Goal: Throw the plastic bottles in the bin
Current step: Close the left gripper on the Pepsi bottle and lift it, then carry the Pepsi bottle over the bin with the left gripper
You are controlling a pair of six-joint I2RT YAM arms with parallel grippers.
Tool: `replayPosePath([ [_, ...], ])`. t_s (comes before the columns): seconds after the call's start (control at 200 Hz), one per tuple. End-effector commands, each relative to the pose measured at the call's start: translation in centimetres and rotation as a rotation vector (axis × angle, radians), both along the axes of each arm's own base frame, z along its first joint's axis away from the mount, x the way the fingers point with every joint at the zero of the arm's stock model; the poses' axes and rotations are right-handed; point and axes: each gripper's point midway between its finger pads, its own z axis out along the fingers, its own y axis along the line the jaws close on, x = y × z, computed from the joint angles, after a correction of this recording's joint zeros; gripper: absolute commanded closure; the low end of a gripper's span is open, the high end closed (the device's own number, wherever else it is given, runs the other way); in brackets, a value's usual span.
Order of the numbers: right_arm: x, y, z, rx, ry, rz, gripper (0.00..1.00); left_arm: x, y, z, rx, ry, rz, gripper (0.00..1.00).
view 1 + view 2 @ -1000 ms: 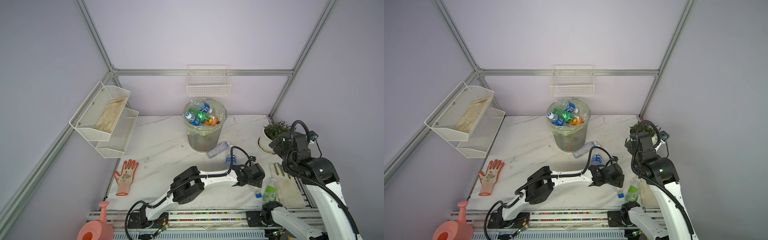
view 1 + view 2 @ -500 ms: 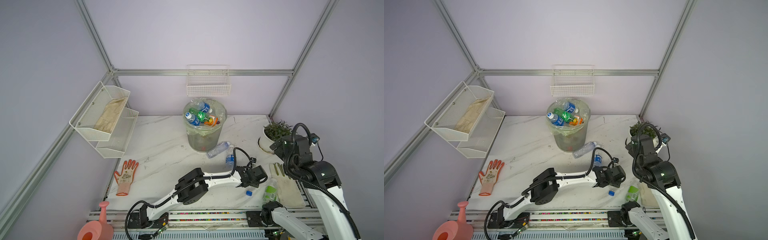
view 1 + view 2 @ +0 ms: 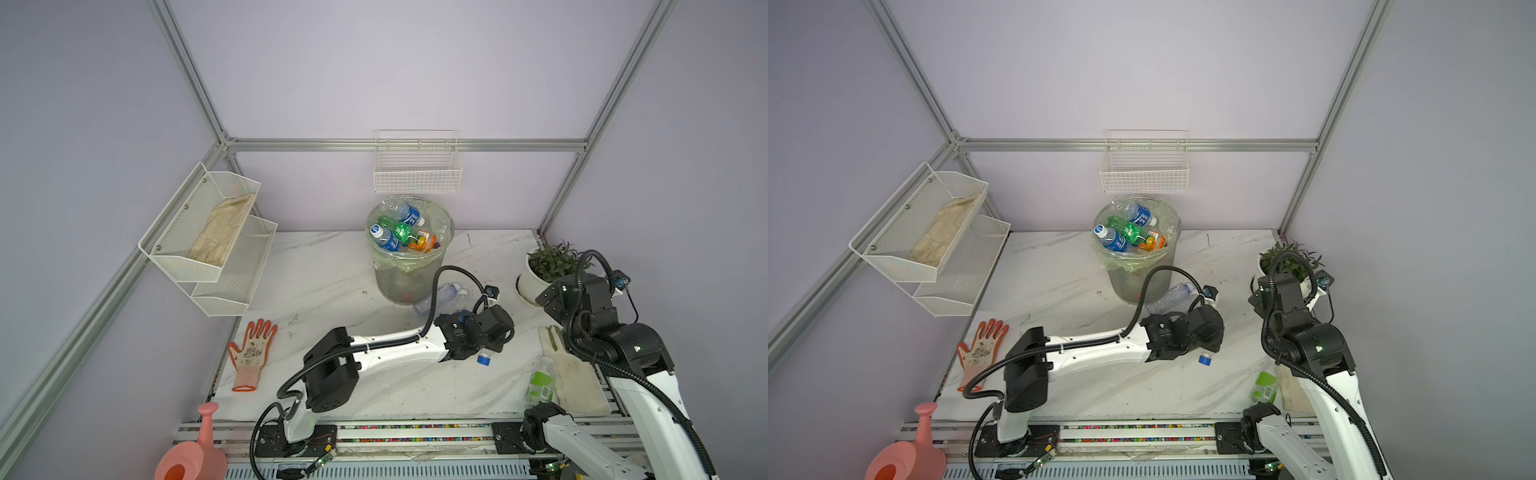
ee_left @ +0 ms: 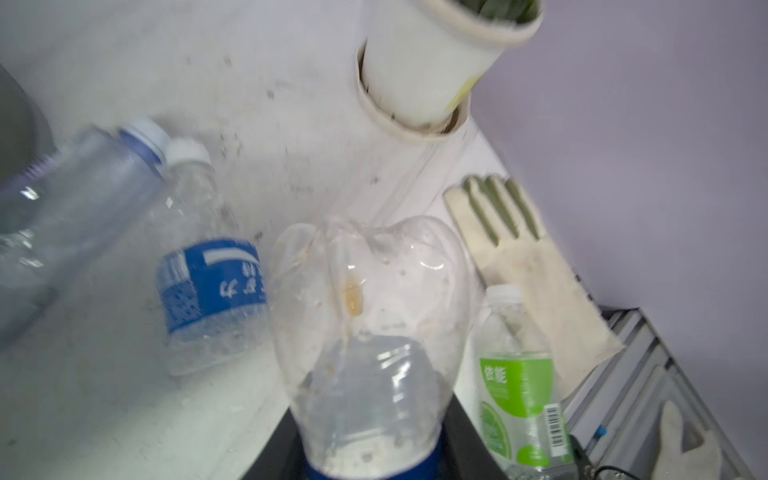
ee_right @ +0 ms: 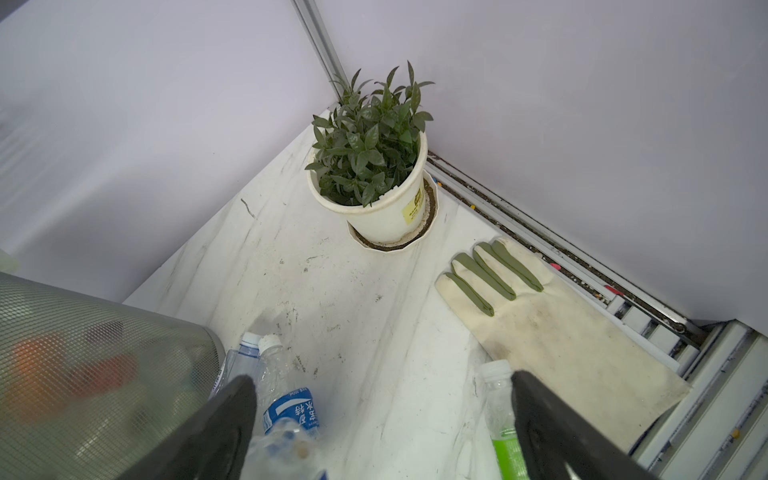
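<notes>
Three plastic bottles lie on the desk [image 3: 332, 282] outside the bin [image 3: 409, 278], and a fourth is clenched in my left tool [image 3: 490, 345]. The bin, a grey mesh basket with a pale-green liner, stands at the back of the desk. It holds a heap of bottles [image 3: 399, 232] that comes up near its rim, with blue, green and orange labels showing. At the bin's foot, on its front right, a pale bottle [image 3: 436, 296] lies on its side. A blue-label bottle [image 4: 212, 291] lies just beside it on the side away from the bin, and their two caps are close together. My left tool sits in front of those two, farther from the bin, with its jaws closed on the blue-capped bottle [image 3: 483, 358]. In the left wrist view that bottle's clear base points toward the camera, and I cannot tell whether its cap touches the desk. The green-label bottle [image 3: 540, 380] lies well away from the bin, toward the desk's front right corner, just beside a cream glove [image 3: 577, 382]. My right tool [image 5: 382, 424] hangs to the right of the bin, near the plant pot [image 5: 386, 216], released, its jaws spread wide with nothing between them. An orange glove [image 3: 251, 353] lies flat well to the bin's front left.
</notes>
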Motion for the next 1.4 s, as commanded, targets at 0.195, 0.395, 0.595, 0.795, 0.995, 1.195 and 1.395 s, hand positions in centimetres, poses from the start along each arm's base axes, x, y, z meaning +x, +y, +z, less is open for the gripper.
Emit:
replayPosePath([
  [0.195, -0.9, 1.8, 0.1, 0.040, -0.089, 0.162, 0.03, 2.3, 9.6, 18.7, -0.148, -0.506, 0.075, 0.82],
  [0.395, -0.7, 3.4, 0.1, 0.082, -0.166, 0.261, 0.03, -0.3, 16.9, 27.9, -0.260, -0.830, 0.101, 0.82],
  [0.595, -0.1, 4.9, -1.6, 0.124, -0.146, 0.320, 0.03, -1.0, 22.3, 32.2, -0.275, -1.002, 0.184, 0.84],
  [0.795, 0.5, 6.0, -1.6, 0.153, -0.156, 0.369, 0.03, 0.4, 24.9, 34.9, -0.311, -1.071, 0.233, 0.83],
  [0.995, 0.5, 6.6, -0.6, 0.171, -0.181, 0.402, 0.03, 4.4, 24.7, 36.0, -0.309, -1.079, 0.241, 0.83],
  [1.195, 0.3, 7.2, -0.1, 0.199, -0.201, 0.431, 0.03, 12.7, 21.8, 32.9, -0.227, -0.985, 0.217, 0.83],
  [1.395, -0.3, 7.4, 1.1, 0.210, -0.229, 0.453, 0.03, 20.8, 19.7, 27.5, -0.022, -0.759, 0.180, 0.18],
])
